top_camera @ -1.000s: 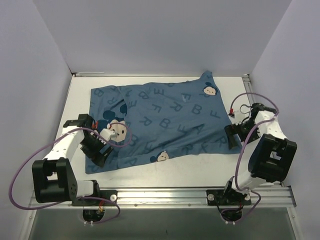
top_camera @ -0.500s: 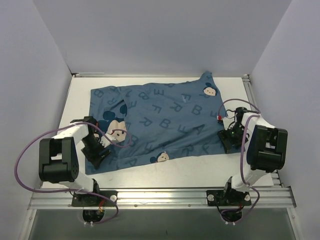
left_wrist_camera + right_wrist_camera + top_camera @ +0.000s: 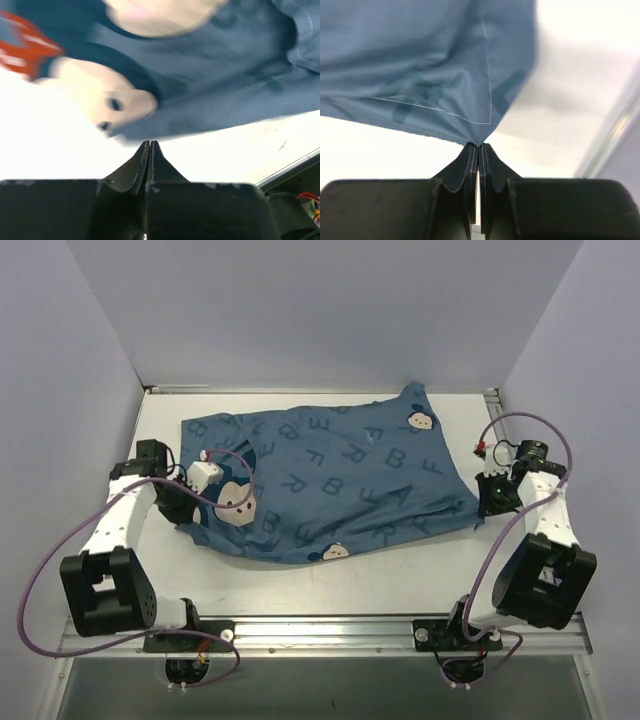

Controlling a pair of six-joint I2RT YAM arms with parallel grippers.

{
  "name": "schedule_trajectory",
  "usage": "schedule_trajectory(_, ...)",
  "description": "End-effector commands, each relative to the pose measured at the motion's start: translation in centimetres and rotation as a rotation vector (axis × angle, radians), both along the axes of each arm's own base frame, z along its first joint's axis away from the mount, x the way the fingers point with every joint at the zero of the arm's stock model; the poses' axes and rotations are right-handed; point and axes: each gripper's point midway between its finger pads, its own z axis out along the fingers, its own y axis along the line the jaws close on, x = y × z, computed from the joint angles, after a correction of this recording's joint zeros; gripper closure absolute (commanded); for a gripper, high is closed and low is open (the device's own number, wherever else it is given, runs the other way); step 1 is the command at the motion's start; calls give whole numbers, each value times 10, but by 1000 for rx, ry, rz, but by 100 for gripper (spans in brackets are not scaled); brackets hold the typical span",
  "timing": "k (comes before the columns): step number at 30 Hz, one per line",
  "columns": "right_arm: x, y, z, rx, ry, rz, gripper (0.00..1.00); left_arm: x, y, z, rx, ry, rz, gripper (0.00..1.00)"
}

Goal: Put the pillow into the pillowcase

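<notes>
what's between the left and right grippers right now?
Only the pillowcase, which spans the table from the left gripper to the right gripper. The top view shows this.

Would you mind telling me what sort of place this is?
Probably a lab test cell rather than a home: plain pale walls box in a white table, the left arm and right arm are bolted to a metal rail at its near edge, and the pillowcase lies between them.

The pillowcase (image 3: pixel 340 475) is matt, creased blue cloth; the table (image 3: pixel 400 580) is smooth, white, faintly glossy; its near-edge rail (image 3: pixel 330 628) is brushed metal; the right gripper (image 3: pixel 478 147) is matt black plastic.
</notes>
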Motion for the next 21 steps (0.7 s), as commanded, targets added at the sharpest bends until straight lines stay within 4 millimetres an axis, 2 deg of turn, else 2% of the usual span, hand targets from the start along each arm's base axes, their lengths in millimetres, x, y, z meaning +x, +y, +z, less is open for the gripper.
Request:
schedule_trajectory(1, 8, 15, 56, 92, -142, 8, 100, 17, -20, 52, -140, -144, 13, 100)
schedule_trajectory(4, 7, 21, 72, 112, -165, 31, 100, 17, -22, 63, -163, -159, -3, 100)
schedule_trajectory(8, 7, 30, 91, 155, -202, 48, 100, 21, -20, 89, -214, -199, 24, 100)
schedule_trajectory(9, 9, 29, 99, 162, -226, 36, 100, 29, -22, 105, -237, -238, 25, 100)
schedule_trajectory(12, 20, 28, 131, 180, -325, 4, 100, 40, -19, 134, -277, -294, 69, 100)
schedule_trajectory(13, 20, 26, 135, 181, -332, -2, 100, 39, -22, 132, -279, -279, 33, 100)
schedule_trajectory(14, 21, 27, 138, 184, -336, -1, 100, 28, -26, 125, -283, -214, 13, 97)
schedule_trajectory(15, 20, 29, 138, 195, -324, 6, 100, 18, -30, 110, -289, -143, -16, 74)
schedule_trajectory(16, 19, 31, 134, 203, -308, 9, 100, 2, -30, 98, -268, -82, -88, 59)
schedule_trajectory(17, 16, 33, 131, 209, -289, 10, 100, -7, -35, 85, -251, -40, -139, 50)
schedule_trajectory(18, 12, 35, 122, 218, -262, 13, 100, -15, -35, 74, -232, -15, -177, 37)
schedule_trajectory(19, 8, 36, 117, 222, -246, 15, 100, -31, -36, 54, -216, 20, -232, 14)
schedule_trajectory(20, 6, 39, 115, 222, -241, 24, 100, -25, -35, 44, -170, -21, -285, 11)
schedule_trajectory(21, 3, 40, 110, 224, -229, 30, 100, -25, -35, 37, -151, -42, -319, 3)
